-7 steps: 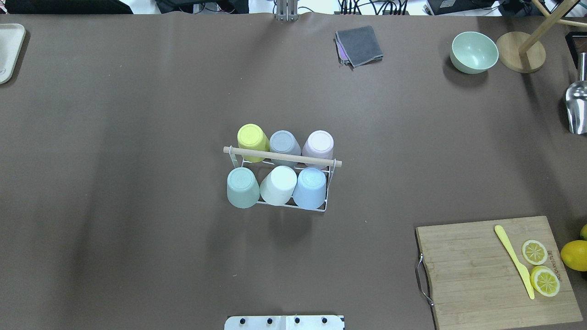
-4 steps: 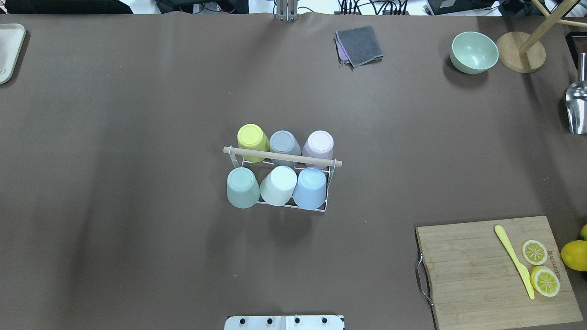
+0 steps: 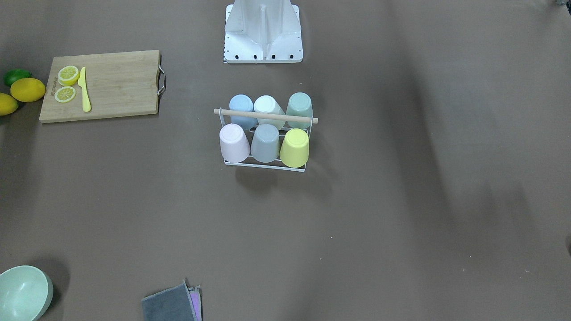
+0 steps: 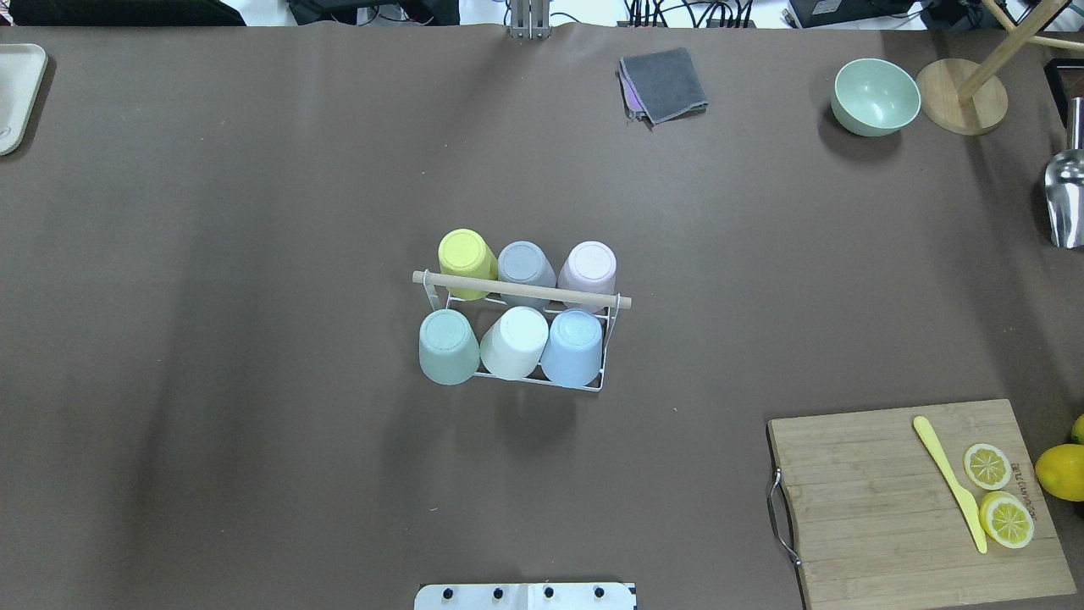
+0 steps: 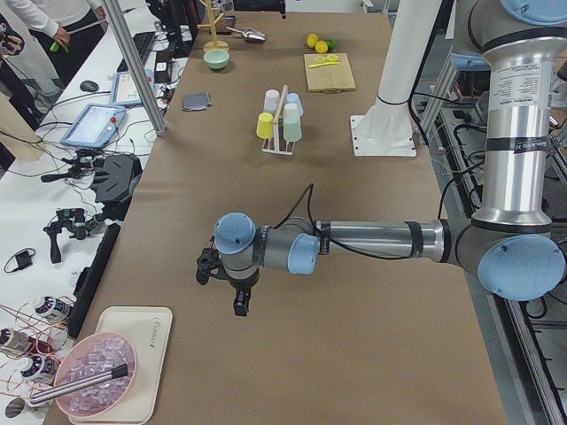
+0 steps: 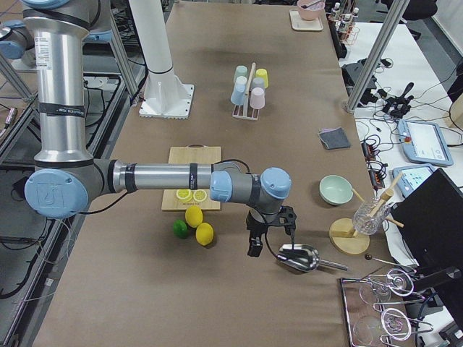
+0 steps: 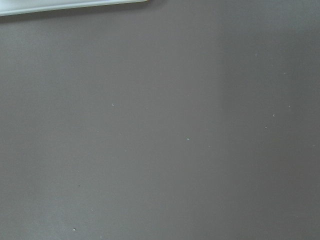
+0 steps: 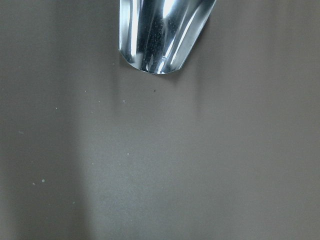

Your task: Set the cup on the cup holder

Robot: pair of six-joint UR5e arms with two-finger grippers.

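The cup holder, a white wire rack with a wooden rod handle, stands mid-table; it also shows in the front view. Several cups sit upside down on it: yellow, grey and pink in the far row, green, white and blue in the near row. My left gripper hangs over bare table far to the left, near a tray. My right gripper hangs far to the right beside a metal scoop. Both are open.
A cutting board with lemon slices and a yellow knife lies front right, whole lemons beside it. A green bowl, a wooden stand, a grey cloth and the scoop are at the back right. A tray is back left.
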